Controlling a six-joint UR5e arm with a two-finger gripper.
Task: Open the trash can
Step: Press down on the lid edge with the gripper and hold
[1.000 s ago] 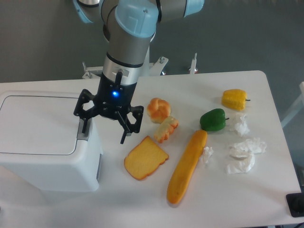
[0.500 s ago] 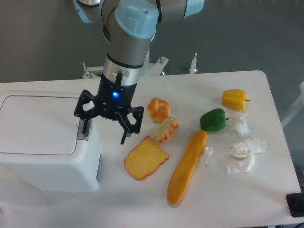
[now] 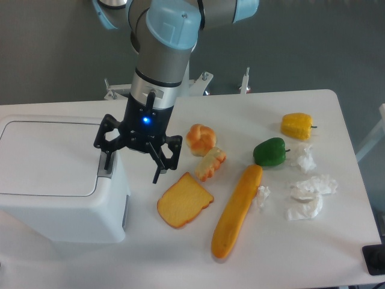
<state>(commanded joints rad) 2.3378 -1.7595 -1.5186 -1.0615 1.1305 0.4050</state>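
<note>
Camera view: hand [image 3: 131, 170] spread apart, one finger on the lidded trash can's [image 3: 54, 180] grey latch

A robotics lab test bench is indicated. A plain white table [image 3: 337, 108] is set against a bare grey wall [image 3: 60, 48], with metal mounting brackets [image 3: 204, 78] seen at the table's far edge. An industrial arm [image 3: 165, 36] with pale blue joint caps is mounted behind the table. Toy foods, such as a plastic bread slice [image 3: 183, 208] and a green pepper [image 3: 269, 152], are laid out on the table as props.
</note>
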